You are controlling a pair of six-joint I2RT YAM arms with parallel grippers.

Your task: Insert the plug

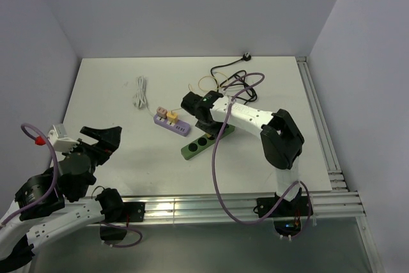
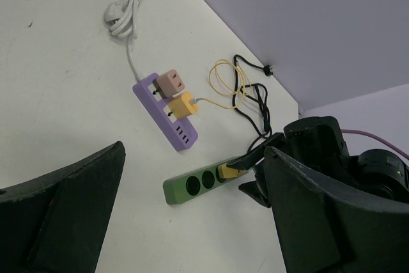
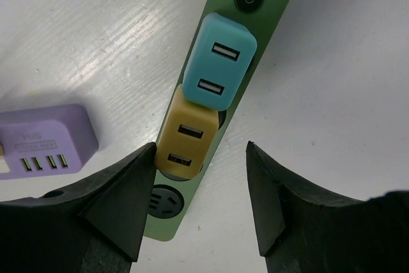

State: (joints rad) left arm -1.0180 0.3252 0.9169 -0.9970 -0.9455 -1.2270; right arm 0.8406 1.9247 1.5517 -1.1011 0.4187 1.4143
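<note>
A green power strip (image 1: 203, 141) (image 3: 268, 4) lies mid-table. A yellow plug (image 3: 187, 133) (image 2: 229, 171) sits in one of its sockets, right beside a blue plug (image 3: 219, 62). My right gripper (image 3: 200, 151) (image 1: 203, 123) hovers over the yellow plug with its jaws on either side. The left finger (image 3: 121, 190) touches the plug's edge, while a wide gap separates the right finger (image 3: 281, 196) from it. An empty socket (image 3: 167, 199) shows below the plug. My left gripper (image 2: 195, 151) (image 1: 102, 139) is open and empty, at the near left, far from the strip.
A purple power strip (image 1: 172, 124) with a pink adapter (image 1: 162, 114) and a yellow adapter (image 1: 172, 117) lies left of the green one. A coiled white cable (image 1: 140, 92) lies farther back. Black and yellow cables (image 1: 230, 78) tangle behind the right arm. Metal rails (image 1: 319, 126) line the right edge.
</note>
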